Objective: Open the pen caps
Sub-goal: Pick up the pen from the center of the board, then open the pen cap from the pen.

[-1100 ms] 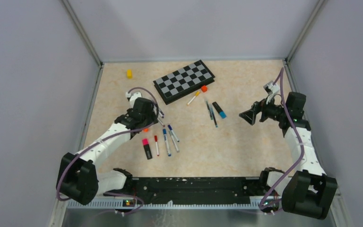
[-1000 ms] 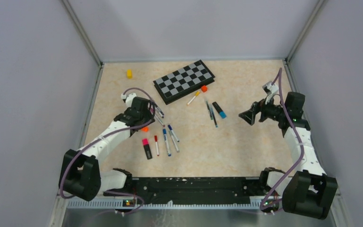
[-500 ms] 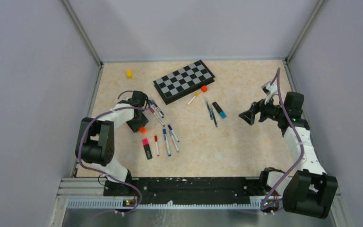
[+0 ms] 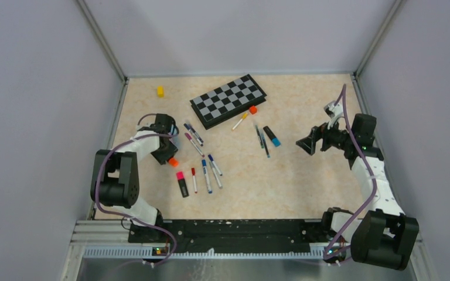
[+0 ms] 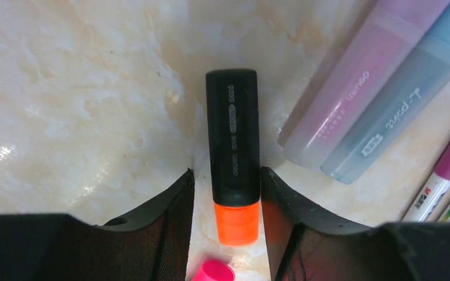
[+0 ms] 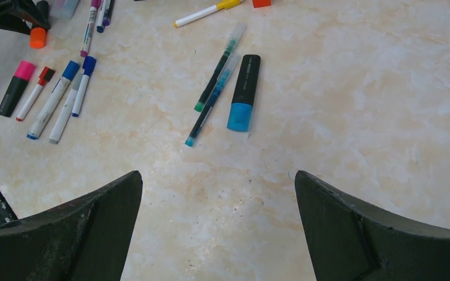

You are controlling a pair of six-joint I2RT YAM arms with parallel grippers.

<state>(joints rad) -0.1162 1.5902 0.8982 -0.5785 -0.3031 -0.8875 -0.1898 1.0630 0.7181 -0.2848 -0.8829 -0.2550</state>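
Two pastel highlighters lie at 2 o'clock. Orange-capped highlighter runs 12-to-6, cap at 6, between fingers of left gripper; grip unconfirmed. Right gripper released, empty.

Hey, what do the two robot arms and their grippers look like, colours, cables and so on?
Both the left arm and right arm have white links between chunky black joints, with a purple cable looping along each. The left gripper and right gripper have matte black wedge-shaped fingers. No markings are legible.
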